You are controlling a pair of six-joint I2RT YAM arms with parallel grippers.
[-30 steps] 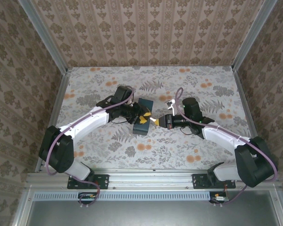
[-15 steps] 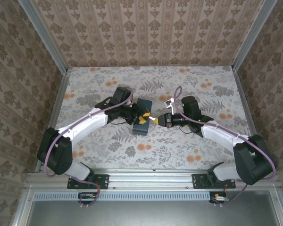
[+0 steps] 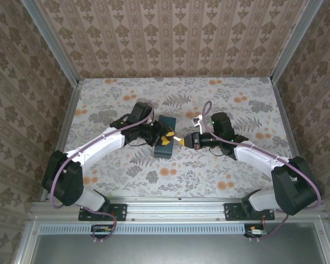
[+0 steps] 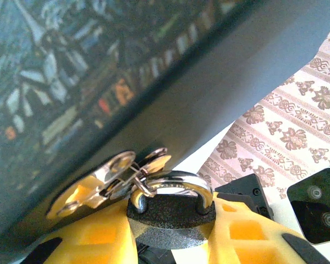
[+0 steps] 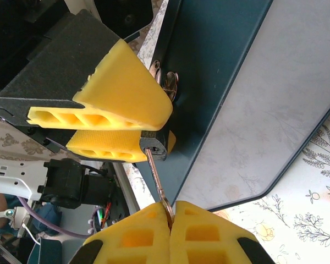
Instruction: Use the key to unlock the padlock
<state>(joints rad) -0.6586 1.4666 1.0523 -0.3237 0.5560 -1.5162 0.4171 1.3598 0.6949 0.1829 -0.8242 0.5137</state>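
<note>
From above, the left gripper (image 3: 165, 136) and the right gripper (image 3: 185, 141) meet nose to nose in the middle of the flowered table (image 3: 220, 176), at the right edge of a dark box (image 3: 166, 149). The padlock (image 3: 170, 138) is a small dark speck at the yellow tips there. The key (image 3: 179, 141) is a pale sliver between the two claws.

The left wrist camera shows the padlock clamped between the left claw's yellow pads (image 4: 93, 242). Its silver shackle (image 4: 175, 180) points up, and it hooks through the metal latch on the box. The box lid carries a printed picture, but any lettering is too blurred to read.

On the right wrist camera, the right claw's yellow fingertips (image 5: 203, 231) are pinched tight on the key's head. The blade runs up to the padlock's underside and touches it. I can't make out a brand on the lock.
</note>
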